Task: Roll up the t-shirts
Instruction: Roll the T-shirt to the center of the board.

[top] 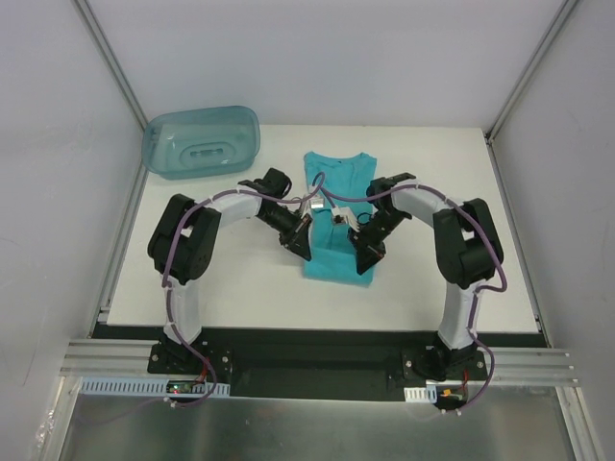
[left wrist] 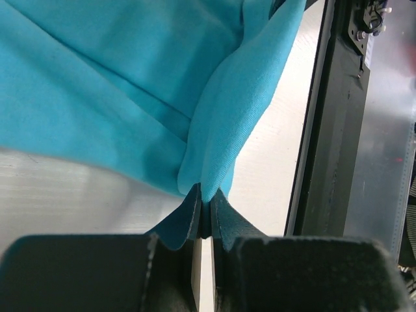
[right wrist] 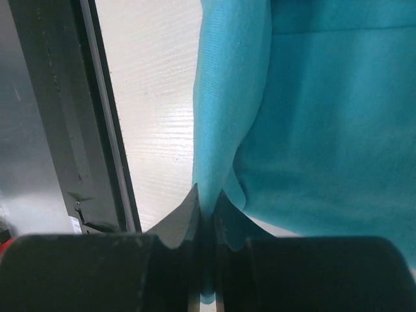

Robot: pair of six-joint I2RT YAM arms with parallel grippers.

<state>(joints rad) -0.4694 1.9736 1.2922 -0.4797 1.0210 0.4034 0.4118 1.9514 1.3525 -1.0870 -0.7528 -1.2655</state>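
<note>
A turquoise t-shirt (top: 338, 216) lies folded into a narrow strip in the middle of the white table, collar toward the far side. My left gripper (top: 301, 242) sits at the strip's lower left edge and is shut on a pinch of the t-shirt (left wrist: 227, 123) fabric. At the lower right edge my right gripper (top: 367, 257) is shut on a fold of the t-shirt (right wrist: 312, 117), with cloth running down between its fingertips. In both wrist views the fabric hangs raised off the table from the pinch.
A translucent blue-green plastic bin (top: 202, 141) stands upright at the far left corner of the table (top: 240, 288). A black rail (top: 336, 338) runs along the near edge. White walls with metal posts close the sides.
</note>
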